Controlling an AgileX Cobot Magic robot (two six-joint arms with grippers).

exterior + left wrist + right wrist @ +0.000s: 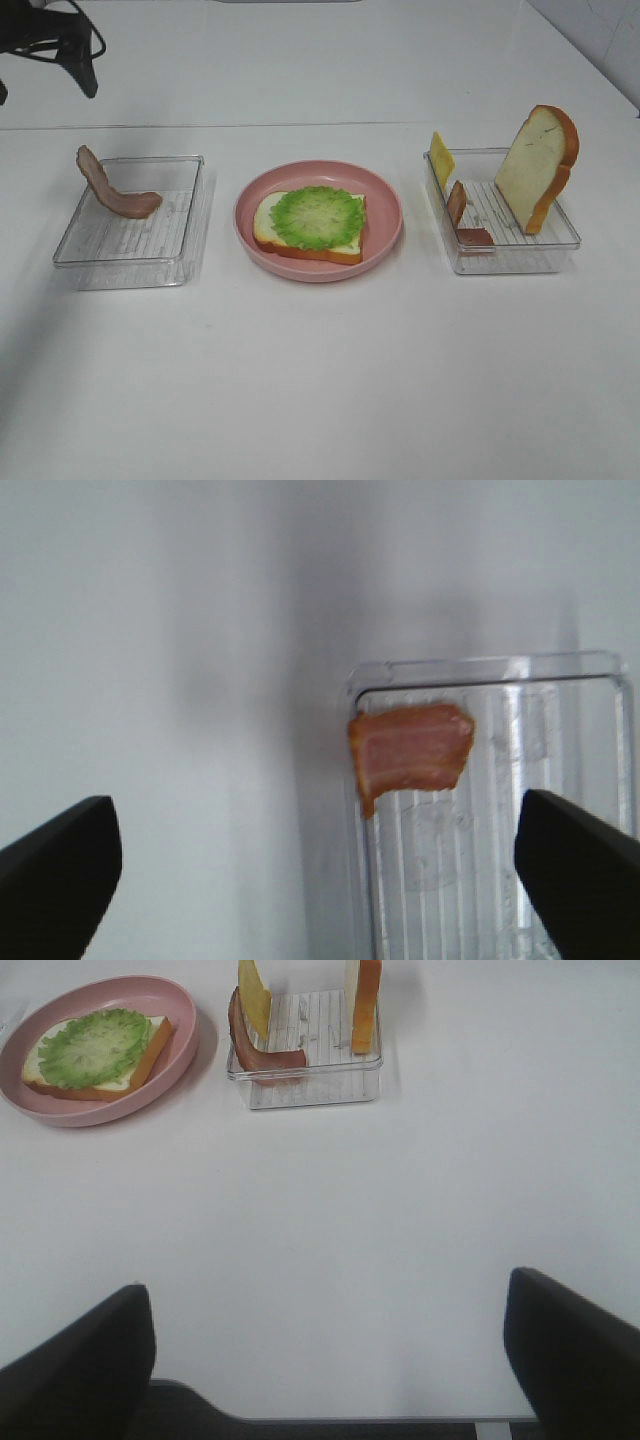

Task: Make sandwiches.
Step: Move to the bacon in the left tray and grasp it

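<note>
At worktop (320, 380) centre, a round pink plate (390, 215) holds the lettuce-topped white toy bread slice (264, 222). Left tool (320, 880) and right tool (325, 1360) gape empty. Best pinch the 9 o'clock brown-pink bacon strip (410, 755) across its width.

Left jaws and right jaws both wide apart, empty.

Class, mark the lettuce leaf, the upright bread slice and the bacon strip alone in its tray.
lettuce leaf (318, 216), exterior high view, its centre
upright bread slice (530, 165), exterior high view, its white face
bacon strip (138, 205), exterior high view, its lower end
</note>
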